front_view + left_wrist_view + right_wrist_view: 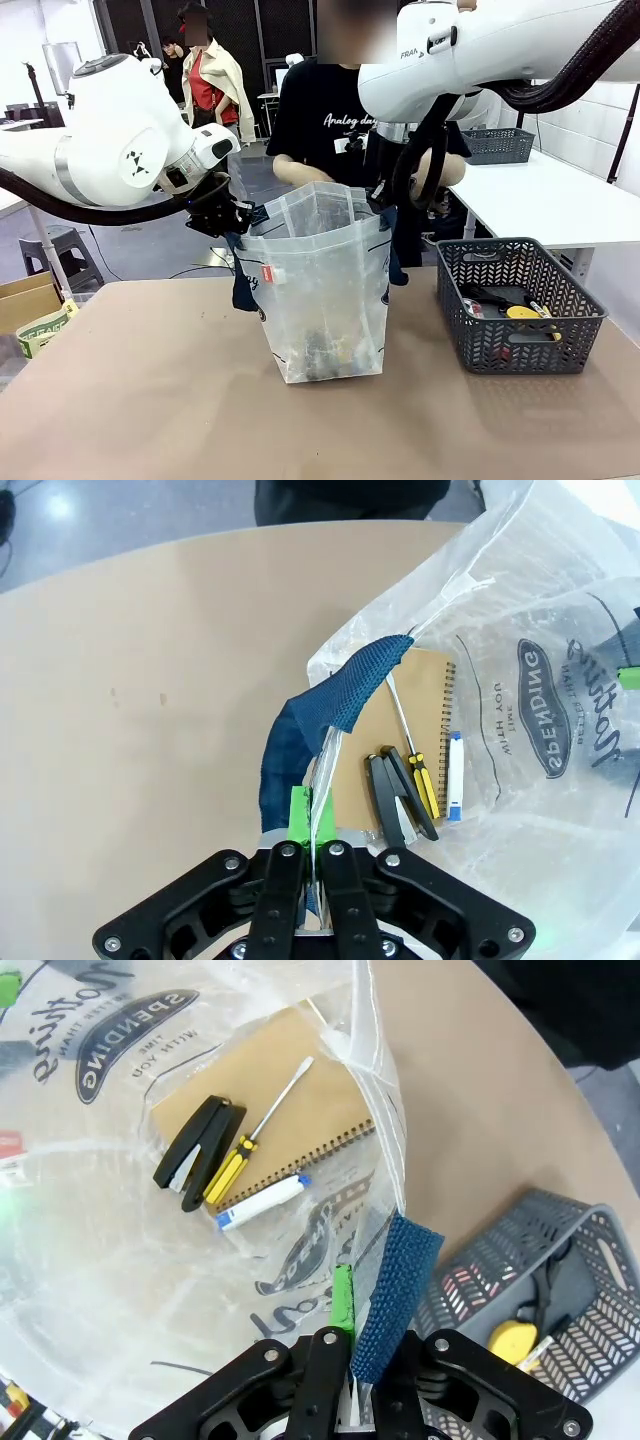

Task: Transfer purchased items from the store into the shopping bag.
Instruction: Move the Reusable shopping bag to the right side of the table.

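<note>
Left claw (311, 822) and right claw (357, 1332) each clenched on bag (320, 290) rim; grey basket (500, 345) just beside on brown desk (150, 400); person (320, 125) behind.

Shopping bag (520, 860) print, up and right of the left gripper (312, 825): navy oval logo (545, 708) reads "SPENDING", with small "TIME WITH YOU" on its gripper side and script "Nothing" on the far side. The same print sits up-left of the right gripper (350, 1310), where a smaller line beside the oval looks like "BETTER THAN". Front view: the person's black T-shirt (320, 125) behind both grippers reads "Analog day", the right arm (500, 45) shell shows "FRA", and the red tag (267, 275) below the left gripper is too small to read.
</note>
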Available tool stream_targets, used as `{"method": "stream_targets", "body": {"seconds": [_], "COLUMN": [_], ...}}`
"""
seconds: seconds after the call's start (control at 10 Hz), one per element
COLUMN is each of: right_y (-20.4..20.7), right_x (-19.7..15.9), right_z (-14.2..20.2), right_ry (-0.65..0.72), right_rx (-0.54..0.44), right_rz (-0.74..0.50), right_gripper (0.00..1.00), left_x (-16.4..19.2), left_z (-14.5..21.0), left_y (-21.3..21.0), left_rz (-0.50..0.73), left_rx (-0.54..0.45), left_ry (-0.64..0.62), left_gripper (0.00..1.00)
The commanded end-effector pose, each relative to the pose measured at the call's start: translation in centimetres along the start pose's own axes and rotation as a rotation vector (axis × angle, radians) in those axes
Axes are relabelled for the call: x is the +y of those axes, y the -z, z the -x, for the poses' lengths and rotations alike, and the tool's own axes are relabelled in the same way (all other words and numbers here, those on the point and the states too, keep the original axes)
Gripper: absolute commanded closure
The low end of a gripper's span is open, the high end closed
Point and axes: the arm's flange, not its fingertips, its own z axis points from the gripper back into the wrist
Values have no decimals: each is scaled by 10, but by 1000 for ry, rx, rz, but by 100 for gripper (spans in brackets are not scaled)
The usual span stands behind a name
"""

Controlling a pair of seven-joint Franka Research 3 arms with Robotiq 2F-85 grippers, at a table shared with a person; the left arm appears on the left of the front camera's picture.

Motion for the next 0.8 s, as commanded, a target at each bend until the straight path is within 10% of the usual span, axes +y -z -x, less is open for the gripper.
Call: {"method": "stream_targets", "body": {"seconds": [0.0, 0.7], "right_y": [-2, -2], "right_x": [0, 0], "right_z": [0, 0], "right_ry": [0, 0], "right_rx": [-4, -4], "right_rz": [3, 3], "right_gripper": [100, 100], "left_x": [0, 0], "left_z": [0, 0], "left_y": [-1, -1], "left_rz": [0, 0], "left_rx": [-2, -2], "left_ry": [-5, -5], "left_gripper": [100, 100]}}
